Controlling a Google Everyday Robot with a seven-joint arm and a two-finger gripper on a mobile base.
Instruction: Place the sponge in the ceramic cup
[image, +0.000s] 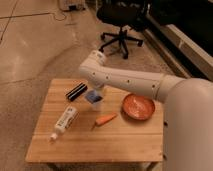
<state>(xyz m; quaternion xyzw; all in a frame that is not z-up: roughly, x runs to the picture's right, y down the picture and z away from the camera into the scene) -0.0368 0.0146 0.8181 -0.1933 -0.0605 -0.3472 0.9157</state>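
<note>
The blue sponge (93, 95) sits at the mouth of the pale ceramic cup (96, 105), which stands upright near the middle of the wooden table (125, 142). Part of the sponge shows above the rim. My gripper (95, 89) hangs directly over the sponge and cup, at the end of the white arm (130, 82) that reaches in from the right. The arm's wrist hides most of the gripper.
A black rectangular block (76, 91) lies left of the cup. A white bottle (64, 121) lies at the front left and an orange carrot (105, 119) just in front of the cup. The orange-red bowl (138, 106) is to the right. An office chair (120, 20) stands behind the table.
</note>
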